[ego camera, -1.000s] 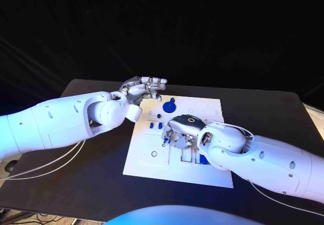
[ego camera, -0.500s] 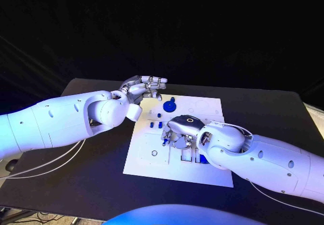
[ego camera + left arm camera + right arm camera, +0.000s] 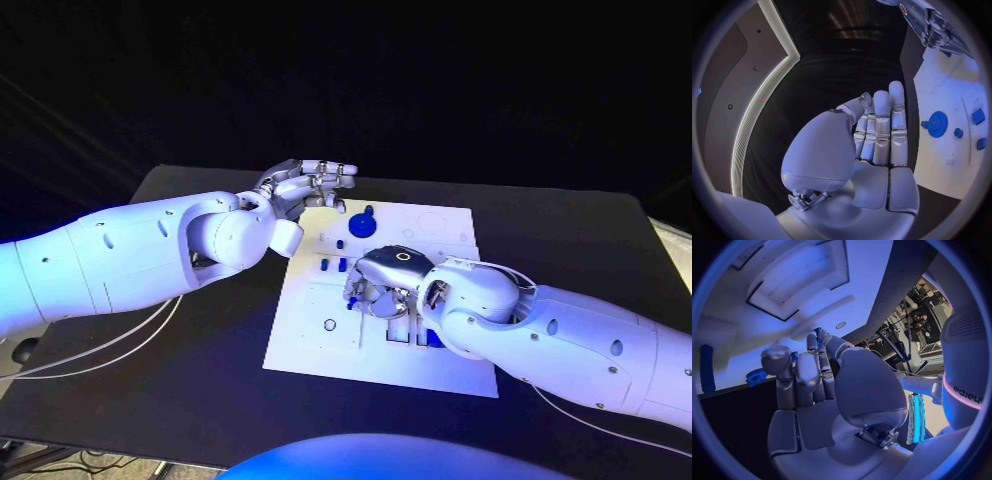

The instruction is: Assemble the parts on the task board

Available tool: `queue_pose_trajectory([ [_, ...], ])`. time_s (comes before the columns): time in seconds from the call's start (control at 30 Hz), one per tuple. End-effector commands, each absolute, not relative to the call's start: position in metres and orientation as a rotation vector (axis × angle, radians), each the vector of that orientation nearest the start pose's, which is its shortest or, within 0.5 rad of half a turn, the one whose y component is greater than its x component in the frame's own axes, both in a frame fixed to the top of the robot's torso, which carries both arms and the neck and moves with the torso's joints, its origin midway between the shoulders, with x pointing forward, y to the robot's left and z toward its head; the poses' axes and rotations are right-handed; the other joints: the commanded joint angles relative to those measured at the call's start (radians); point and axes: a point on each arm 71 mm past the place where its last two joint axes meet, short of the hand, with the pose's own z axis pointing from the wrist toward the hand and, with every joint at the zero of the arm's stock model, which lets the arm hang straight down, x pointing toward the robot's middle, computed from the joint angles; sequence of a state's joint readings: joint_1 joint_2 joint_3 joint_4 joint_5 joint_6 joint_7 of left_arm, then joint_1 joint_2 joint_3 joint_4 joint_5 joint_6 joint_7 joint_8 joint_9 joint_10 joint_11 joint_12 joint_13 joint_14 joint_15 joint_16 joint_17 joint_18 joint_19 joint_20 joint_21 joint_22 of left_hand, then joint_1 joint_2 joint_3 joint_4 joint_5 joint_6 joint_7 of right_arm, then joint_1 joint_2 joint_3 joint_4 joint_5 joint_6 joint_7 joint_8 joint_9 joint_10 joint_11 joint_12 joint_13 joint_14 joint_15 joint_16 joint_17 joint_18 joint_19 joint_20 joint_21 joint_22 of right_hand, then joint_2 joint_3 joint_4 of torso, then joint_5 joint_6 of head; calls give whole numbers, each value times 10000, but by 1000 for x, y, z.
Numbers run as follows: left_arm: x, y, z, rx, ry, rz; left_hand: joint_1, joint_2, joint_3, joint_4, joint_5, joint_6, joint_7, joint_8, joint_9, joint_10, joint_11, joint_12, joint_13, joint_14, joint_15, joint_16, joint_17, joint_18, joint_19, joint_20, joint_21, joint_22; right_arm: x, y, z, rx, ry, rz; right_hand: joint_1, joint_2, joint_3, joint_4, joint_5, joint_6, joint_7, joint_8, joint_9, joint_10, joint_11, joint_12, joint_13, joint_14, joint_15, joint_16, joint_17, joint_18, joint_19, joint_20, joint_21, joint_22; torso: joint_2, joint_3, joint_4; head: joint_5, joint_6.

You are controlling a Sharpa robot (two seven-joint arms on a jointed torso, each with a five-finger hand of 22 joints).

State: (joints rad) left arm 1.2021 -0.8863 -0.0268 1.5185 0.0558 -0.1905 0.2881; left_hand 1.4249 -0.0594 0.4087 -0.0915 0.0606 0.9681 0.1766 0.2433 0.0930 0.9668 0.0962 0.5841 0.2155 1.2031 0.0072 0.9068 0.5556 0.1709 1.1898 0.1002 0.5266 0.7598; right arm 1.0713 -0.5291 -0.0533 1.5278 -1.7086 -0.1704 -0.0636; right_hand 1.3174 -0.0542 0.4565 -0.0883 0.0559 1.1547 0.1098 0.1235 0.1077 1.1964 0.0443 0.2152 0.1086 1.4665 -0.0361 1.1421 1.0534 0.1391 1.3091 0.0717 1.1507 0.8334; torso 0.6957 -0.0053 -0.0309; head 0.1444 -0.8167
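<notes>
The right hand [image 3: 382, 283] is hovering low over the middle of the task board [image 3: 447, 372], palm down, with its fingers curling toward the white surface. A small blue part [image 3: 351, 300] is showing at its fingertips; the right wrist view shows a blue piece [image 3: 820, 335] between the tips of the fingers, but whether the hand is pinching it or only touching it cannot be told. One blue block is sitting in the board just under the wrist of this hand, and two small blue pegs [image 3: 333, 265] are standing just beyond its knuckles.

The left hand [image 3: 306, 187] is hanging above the far left corner of the board, clear of the surface. Its fingers [image 3: 881, 131] are lying straight and close together with the thumb folded across in front of them, and nothing is sitting in the palm. A blue gear [image 3: 362, 226] is lying on the board just beyond and below this hand's fingertips, apart from them. The same gear [image 3: 937, 123] is appearing beside the fingers in the left wrist view.
</notes>
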Motion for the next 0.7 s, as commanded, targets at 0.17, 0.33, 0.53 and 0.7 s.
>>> queue_pose_trajectory([
  [0.17,490,225,-178,-11998,15061,-16045,-85,27,2,-38,35,-80,7,26,-15,-66,-8,-48,-20,-87,8,-36,-14,89,-58,19,50,20,420,-32,-243,-6490,17466,8595,-43,74,-1,-21,51,1,53,18,13,15,47,-37,-14,325,26,45,18,-102,55,-4,34,6,4,5,-9,-54,9],
  [0.33,491,225,-178,-11939,15061,-16020,-110,31,-4,-36,35,-96,15,26,-21,-73,-1,-50,-28,-88,15,-33,-18,87,-68,24,55,29,420,-32,-245,-6621,17661,8479,-48,80,-4,-18,51,3,53,18,15,20,48,-39,-16,326,27,57,31,-103,55,-2,37,9,0,-1,-2,-38,-13],
  [0.53,492,226,-178,-11909,15051,-15991,-110,31,-4,-36,35,-96,15,26,-21,-73,-1,-50,-28,-88,15,-33,-18,87,-68,24,55,29,419,-28,-245,-6701,17649,8557,-103,73,-45,7,5,4,47,14,22,33,52,-53,-27,323,36,59,25,-103,51,7,40,10,1,4,-9,-55,-22],
  [0.7,492,225,-178,-11905,15047,-15980,-122,31,-7,-34,34,-104,19,26,-23,-76,2,-51,-31,-88,18,-31,-20,87,-72,27,57,33,419,-27,-246,-6736,17697,8524,-128,62,-68,16,-7,-2,43,8,24,33,53,-64,-35,318,40,46,7,-101,43,12,35,0,1,-2,11,-95,-39],
])
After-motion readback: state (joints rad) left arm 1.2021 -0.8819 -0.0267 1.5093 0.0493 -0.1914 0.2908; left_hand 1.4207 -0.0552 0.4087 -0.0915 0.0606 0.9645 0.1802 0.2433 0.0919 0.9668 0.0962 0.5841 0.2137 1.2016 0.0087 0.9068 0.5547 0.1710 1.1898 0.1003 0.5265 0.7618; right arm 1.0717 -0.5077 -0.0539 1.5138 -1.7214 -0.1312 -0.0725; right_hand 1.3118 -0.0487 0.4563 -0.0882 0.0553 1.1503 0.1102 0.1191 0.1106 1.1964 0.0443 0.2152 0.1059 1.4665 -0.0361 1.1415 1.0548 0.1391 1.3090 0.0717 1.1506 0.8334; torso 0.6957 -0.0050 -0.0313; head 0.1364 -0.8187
